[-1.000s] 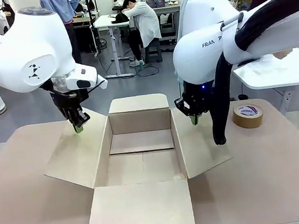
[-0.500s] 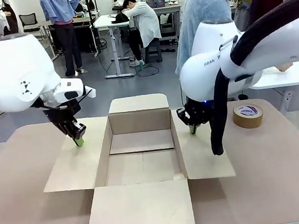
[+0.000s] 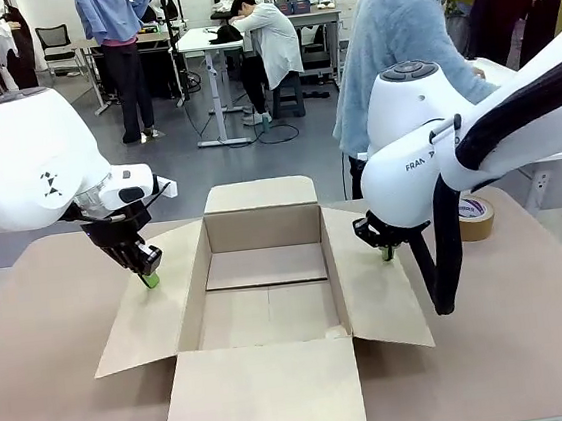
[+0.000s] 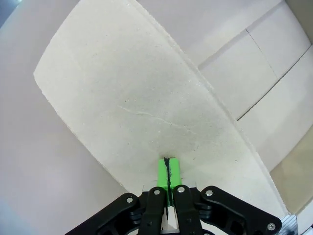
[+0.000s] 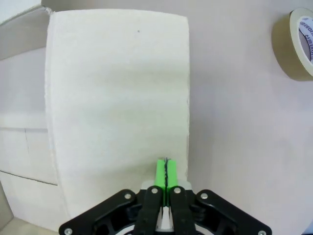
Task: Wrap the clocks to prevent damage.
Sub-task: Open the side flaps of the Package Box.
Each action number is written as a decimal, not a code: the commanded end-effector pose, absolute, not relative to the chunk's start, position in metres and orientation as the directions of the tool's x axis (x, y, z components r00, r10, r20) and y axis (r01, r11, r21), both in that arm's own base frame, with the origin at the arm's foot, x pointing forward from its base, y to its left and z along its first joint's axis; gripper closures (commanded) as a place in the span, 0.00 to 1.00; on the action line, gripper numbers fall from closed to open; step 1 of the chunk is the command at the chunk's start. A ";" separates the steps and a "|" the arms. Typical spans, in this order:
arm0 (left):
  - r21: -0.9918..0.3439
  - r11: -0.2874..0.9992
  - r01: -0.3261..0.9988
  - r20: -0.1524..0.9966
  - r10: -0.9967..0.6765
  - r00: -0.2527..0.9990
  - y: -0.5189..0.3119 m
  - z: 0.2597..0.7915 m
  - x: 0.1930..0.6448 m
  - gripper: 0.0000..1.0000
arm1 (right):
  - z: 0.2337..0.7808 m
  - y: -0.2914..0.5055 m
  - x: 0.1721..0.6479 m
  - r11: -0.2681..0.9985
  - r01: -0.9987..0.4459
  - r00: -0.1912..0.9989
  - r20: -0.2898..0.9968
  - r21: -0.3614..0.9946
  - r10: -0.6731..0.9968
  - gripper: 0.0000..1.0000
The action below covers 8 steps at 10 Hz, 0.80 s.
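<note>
An open brown carton (image 3: 263, 228) stands mid-table with all its flaps folded outward, and its inside looks bare. The wrapped clocks are out of view. My left gripper (image 3: 150, 280) is shut with nothing between its green pads, its tip down on the carton's left flap (image 3: 147, 320). In the left wrist view the shut left gripper (image 4: 167, 164) meets that pale left flap (image 4: 132, 93). My right gripper (image 3: 387, 253) is also shut and holding nothing, its tip at the outer edge of the right flap (image 3: 374, 286). The right wrist view shows the right gripper (image 5: 167, 169) over the right flap (image 5: 117, 98).
A brown tape roll (image 3: 475, 217) lies on the table at the right, behind my right arm, seen again as the tape roll (image 5: 298, 44) in the right wrist view. A person in a light blue sweater (image 3: 399, 37) stands at the far right side. The front flap (image 3: 265, 388) lies toward me.
Both grippers have moved lower, the right one also outward, both staying shut, and the two side flaps now lie flatter. The person in the blue sweater has come further into view.
</note>
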<state>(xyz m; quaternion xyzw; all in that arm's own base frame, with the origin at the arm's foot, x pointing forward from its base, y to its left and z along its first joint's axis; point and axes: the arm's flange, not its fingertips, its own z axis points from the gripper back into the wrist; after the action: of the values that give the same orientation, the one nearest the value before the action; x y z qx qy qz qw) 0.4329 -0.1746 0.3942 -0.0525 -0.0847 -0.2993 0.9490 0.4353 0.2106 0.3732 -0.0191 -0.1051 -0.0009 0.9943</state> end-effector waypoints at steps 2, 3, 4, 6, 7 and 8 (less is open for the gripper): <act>-0.018 0.823 0.567 0.158 -0.558 0.815 -0.174 0.378 0.434 1.00 | 0.361 0.224 0.433 1.000 -0.006 0.985 0.173 -0.024 0.010 0.99; -0.017 0.827 0.562 0.144 -0.554 0.820 -0.174 0.370 0.437 1.00 | 0.359 0.227 0.433 1.000 -0.021 0.987 0.162 -0.007 0.022 0.99; -0.008 0.829 0.559 0.135 -0.553 0.822 -0.174 0.363 0.438 1.00 | 0.358 0.229 0.433 0.999 -0.035 0.987 0.155 0.005 0.034 0.99; -0.018 0.824 0.567 0.149 -0.558 0.816 -0.175 0.358 0.440 1.00 | 0.355 0.231 0.433 0.998 -0.059 0.990 0.133 0.029 0.054 0.99; -0.020 0.827 0.562 0.176 -0.551 0.816 -0.175 0.362 0.440 1.00 | 0.358 0.232 0.430 0.990 -0.128 0.985 0.127 0.062 0.119 0.99; -0.026 0.821 0.570 0.214 -0.552 0.806 -0.171 0.371 0.441 1.00 | 0.354 0.230 0.428 0.999 -0.035 0.988 0.152 -0.010 0.036 0.99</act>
<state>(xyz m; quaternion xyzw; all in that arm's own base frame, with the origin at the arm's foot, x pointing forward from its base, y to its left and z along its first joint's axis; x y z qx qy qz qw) 0.4419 -0.1735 0.3640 -0.0381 -0.0753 -0.2990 0.9505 0.4279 0.2319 0.3550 0.0082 -0.0704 0.0351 0.9969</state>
